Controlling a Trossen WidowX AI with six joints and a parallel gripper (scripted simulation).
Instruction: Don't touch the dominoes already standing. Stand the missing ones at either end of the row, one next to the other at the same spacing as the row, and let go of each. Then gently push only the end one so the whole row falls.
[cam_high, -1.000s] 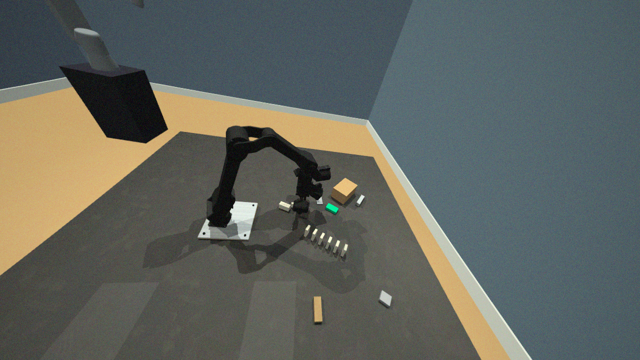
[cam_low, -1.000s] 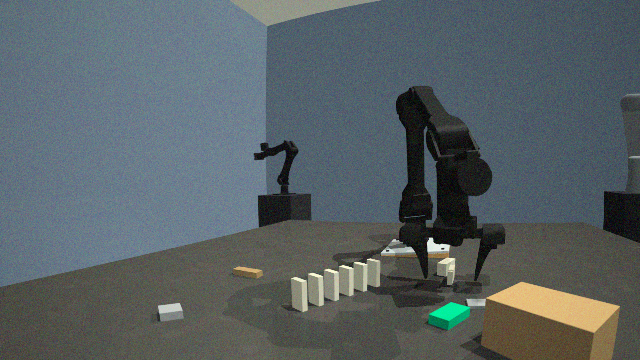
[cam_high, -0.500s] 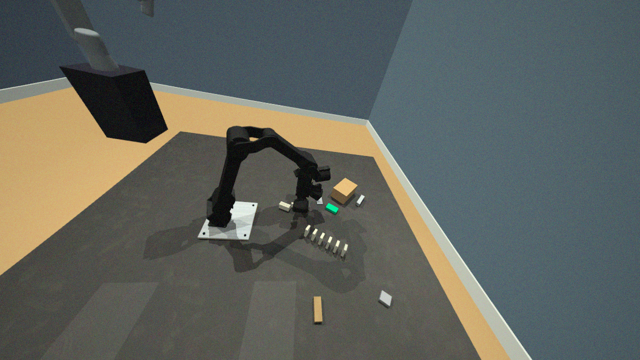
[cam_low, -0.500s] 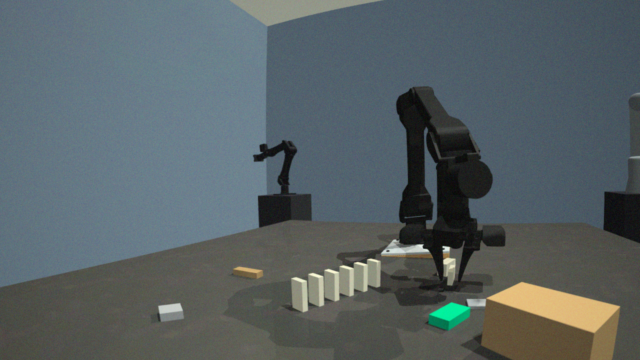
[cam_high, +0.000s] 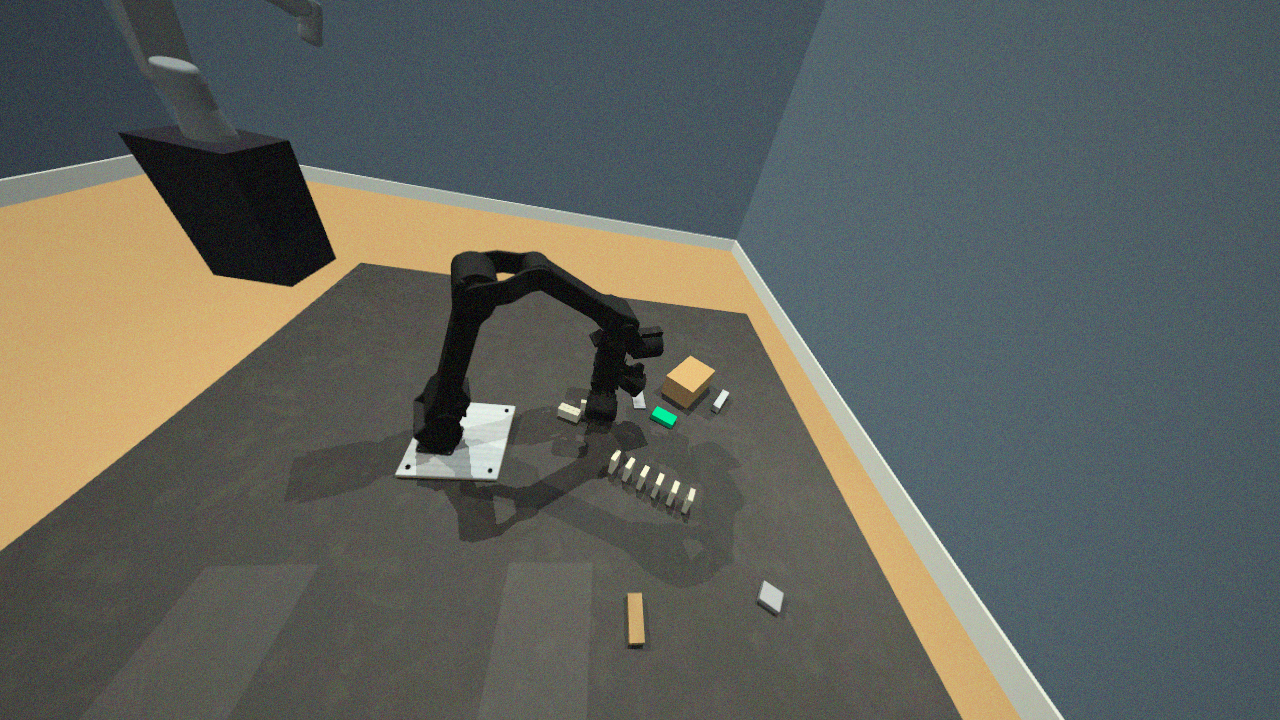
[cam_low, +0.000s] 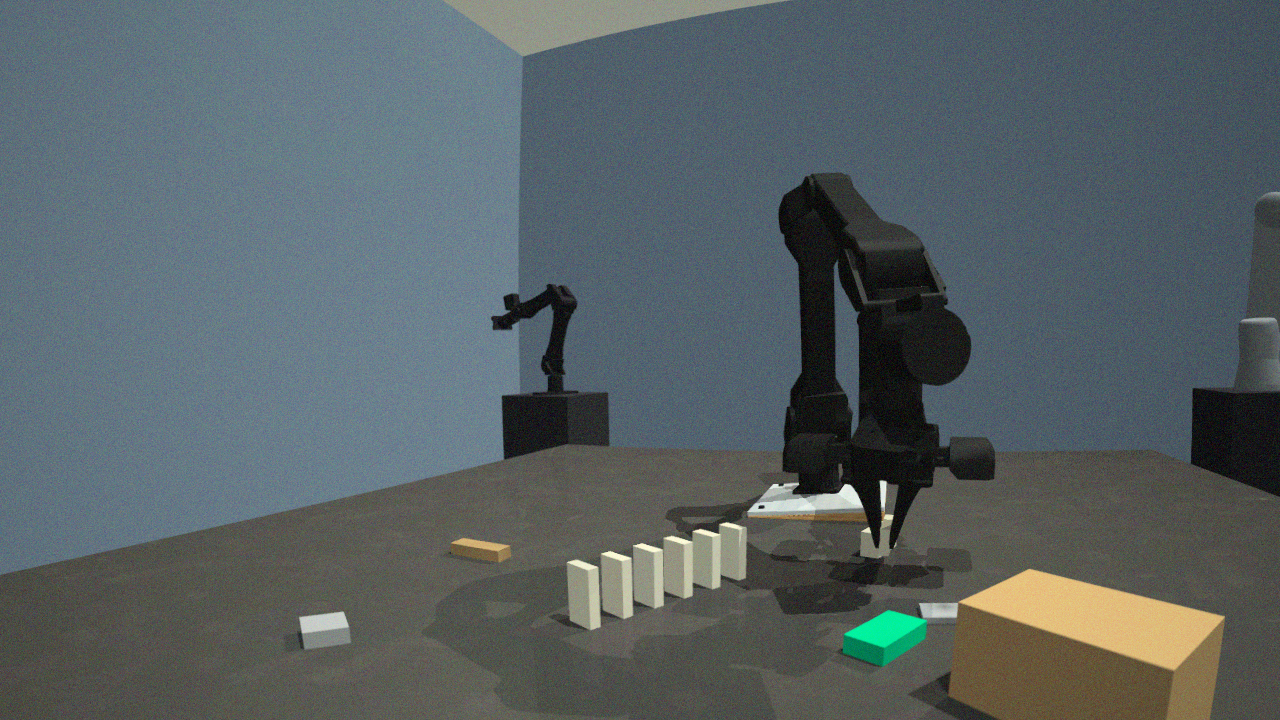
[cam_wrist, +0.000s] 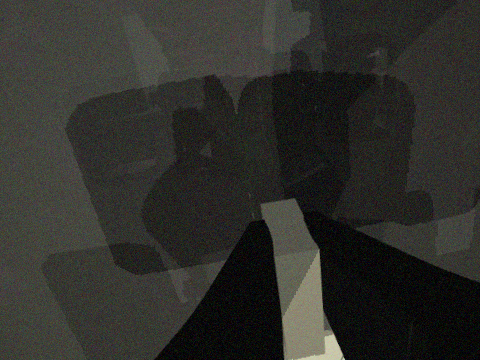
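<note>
A row of several cream dominoes (cam_high: 651, 480) (cam_low: 657, 573) stands upright on the dark floor. My gripper (cam_high: 597, 413) (cam_low: 887, 540) (cam_wrist: 283, 231) is down at floor level behind the row's far end. It is shut on a loose cream domino (cam_wrist: 296, 287) that lies on the floor, with a finger on each long side. A second loose cream domino (cam_high: 569, 411) (cam_low: 866, 542) lies right beside it, just outside the fingers. The arm hides most of the held domino in the top and exterior views.
A tan box (cam_high: 687, 380) (cam_low: 1083, 644), a green block (cam_high: 663, 416) (cam_low: 884, 636) and small grey pieces (cam_high: 719, 400) (cam_low: 938, 611) lie close by. A tan plank (cam_high: 635, 617) (cam_low: 479, 549) and a grey block (cam_high: 770, 597) (cam_low: 324, 629) lie beyond the row. The arm's base plate (cam_high: 487, 438) is nearby.
</note>
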